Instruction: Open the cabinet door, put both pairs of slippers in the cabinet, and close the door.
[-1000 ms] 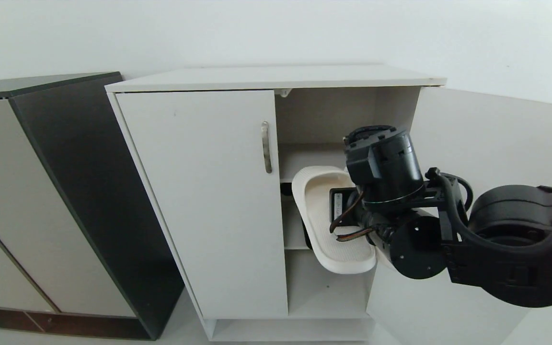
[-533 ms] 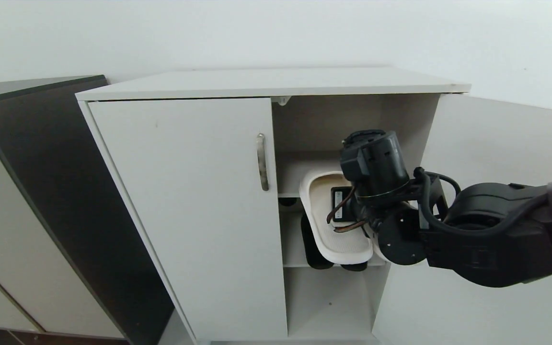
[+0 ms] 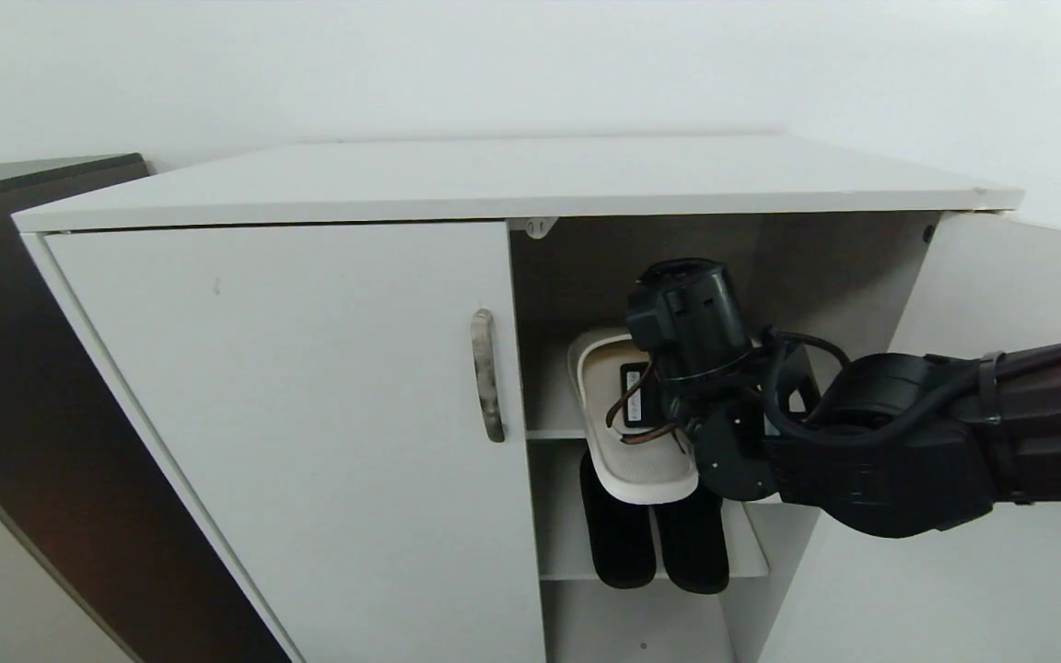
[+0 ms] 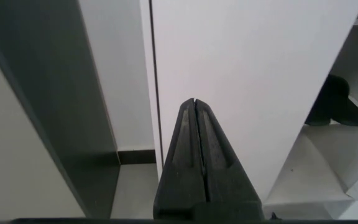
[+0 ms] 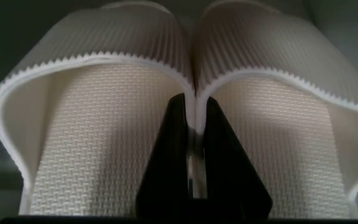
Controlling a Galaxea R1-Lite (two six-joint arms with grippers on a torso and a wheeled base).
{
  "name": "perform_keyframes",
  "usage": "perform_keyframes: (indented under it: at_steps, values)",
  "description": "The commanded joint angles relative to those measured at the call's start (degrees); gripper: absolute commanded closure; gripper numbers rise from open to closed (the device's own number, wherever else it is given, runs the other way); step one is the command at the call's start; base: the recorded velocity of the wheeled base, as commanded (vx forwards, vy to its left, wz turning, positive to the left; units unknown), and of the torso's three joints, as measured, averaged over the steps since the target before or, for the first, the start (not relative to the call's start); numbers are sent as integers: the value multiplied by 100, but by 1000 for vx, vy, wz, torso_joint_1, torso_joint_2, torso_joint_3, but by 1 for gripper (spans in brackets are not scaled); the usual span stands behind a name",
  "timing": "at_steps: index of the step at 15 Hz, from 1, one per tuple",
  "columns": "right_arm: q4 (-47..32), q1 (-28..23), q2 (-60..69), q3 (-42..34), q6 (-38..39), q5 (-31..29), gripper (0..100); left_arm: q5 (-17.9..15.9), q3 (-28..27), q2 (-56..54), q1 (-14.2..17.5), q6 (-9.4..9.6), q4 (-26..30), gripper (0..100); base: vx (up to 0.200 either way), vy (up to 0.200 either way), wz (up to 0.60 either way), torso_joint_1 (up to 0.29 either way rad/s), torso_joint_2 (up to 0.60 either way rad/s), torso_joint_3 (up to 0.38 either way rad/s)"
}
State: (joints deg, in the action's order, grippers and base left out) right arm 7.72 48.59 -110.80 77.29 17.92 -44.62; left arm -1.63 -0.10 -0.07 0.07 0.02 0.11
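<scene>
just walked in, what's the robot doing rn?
The right gripper holds the white slippers as a pair, fingers pinching their inner edges, at the open right side of the cabinet, level with the upper shelf. The black slippers lie on the shelf below. The left gripper hangs shut and empty before the closed left door.

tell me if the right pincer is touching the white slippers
Touching. The right wrist view shows the right pincer gripping the white slippers, their inner edges pinched together between its jaws.
</scene>
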Motion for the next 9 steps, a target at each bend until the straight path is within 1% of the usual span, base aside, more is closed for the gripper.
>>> perform_keyframes:
  at_steps: [1,5,7,9]
  values:
    - [2,1,-65,41,1,-3,100,-4,1,7,1,-2,-2,100,0,0,0,0,0,0]
    - [-33,-113,-381,524,-17,-12,100,5,1,7,1,-2,-2,100,0,0,0,0,0,0]
    - [-33,-333,-724,902,-25,-12,100,5,1,7,1,-2,-2,100,0,0,0,0,0,0]
    - [-33,-438,-917,1166,-131,-12,100,5,1,7,1,-11,-2,100,0,0,0,0,0,0]
